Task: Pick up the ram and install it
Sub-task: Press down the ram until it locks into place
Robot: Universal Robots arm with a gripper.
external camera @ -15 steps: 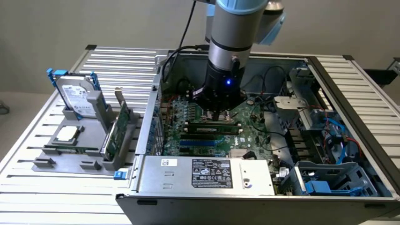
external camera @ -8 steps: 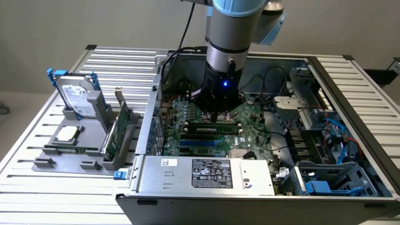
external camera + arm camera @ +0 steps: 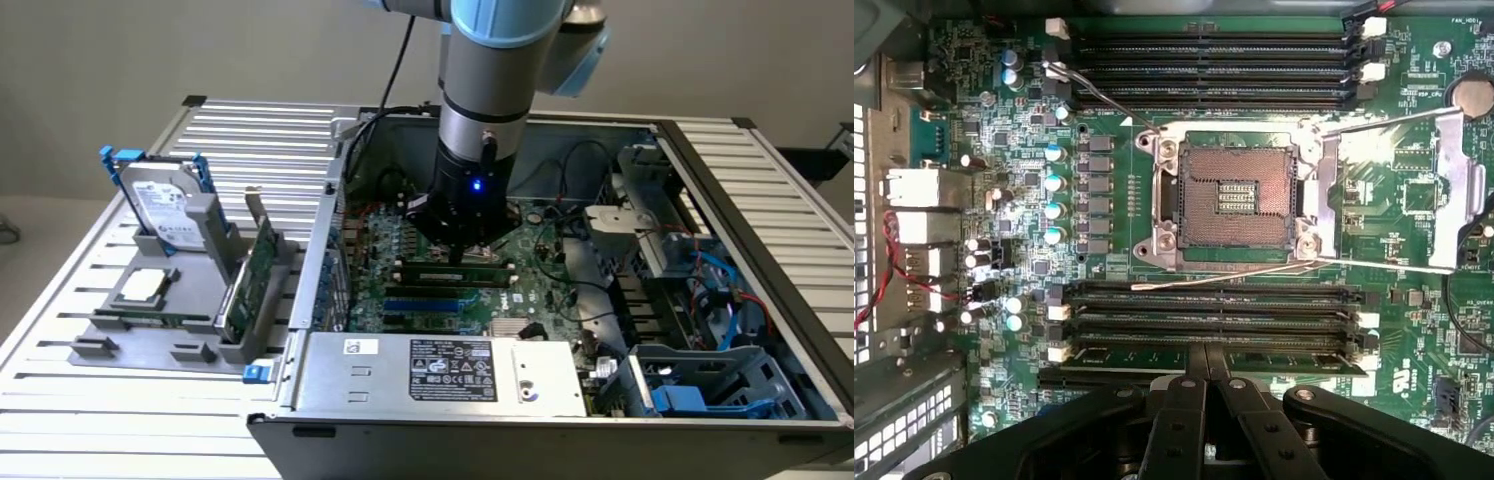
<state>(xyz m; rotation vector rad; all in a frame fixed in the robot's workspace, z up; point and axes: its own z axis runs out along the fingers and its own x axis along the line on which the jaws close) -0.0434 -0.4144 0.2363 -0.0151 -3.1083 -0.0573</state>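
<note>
One RAM stick (image 3: 1204, 357), green, narrow, lying in a motherboard memory slot (image 3: 1209, 312) under the gripper (image 3: 1205, 362).

Item sits at 6 o'clock of the open CPU socket (image 3: 1232, 197), in the slot bank nearest the gripper, whose fingers are pressed together on the stick's top edge at mid-length. Judged light, thin and stiff along its length, but fragile: chips and contacts dislike side load. Best held by the long bare edges near the centre. Seen in the exterior view inside the computer case (image 3: 441, 375).
</note>
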